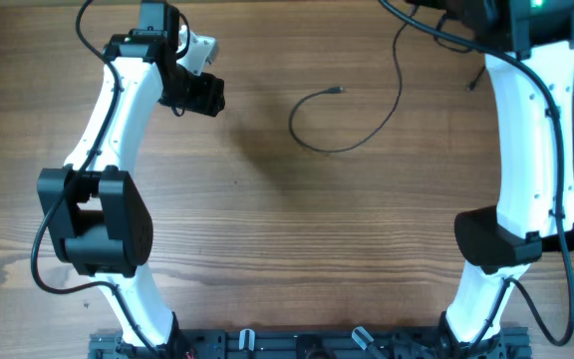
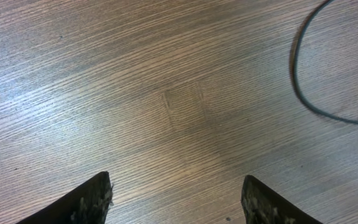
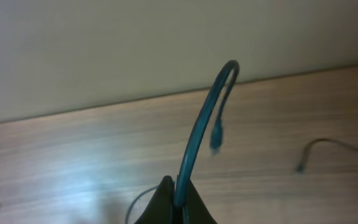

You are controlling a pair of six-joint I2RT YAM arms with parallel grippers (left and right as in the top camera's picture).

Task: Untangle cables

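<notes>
A thin black cable (image 1: 319, 147) lies in an open loop on the wooden table, its small plug end (image 1: 339, 91) at the middle back. My left gripper (image 1: 202, 95) hovers left of it, open and empty (image 2: 176, 183). An arc of the cable (image 2: 298, 81) shows at the upper right of the left wrist view. My right gripper (image 3: 178, 186) is shut on a cable strand (image 3: 197, 134), which arches upward and droops to a plug end (image 3: 216, 140). Another plug end (image 3: 300, 167) lies on the table beyond. In the overhead view the right gripper is cut off at the top edge.
The table's far edge meets a pale wall (image 3: 135, 50) just beyond the right gripper. Thicker black arm cables (image 1: 436, 35) run along the right arm at the top right. The arm bases stand on a rail (image 1: 297, 344) at the front edge.
</notes>
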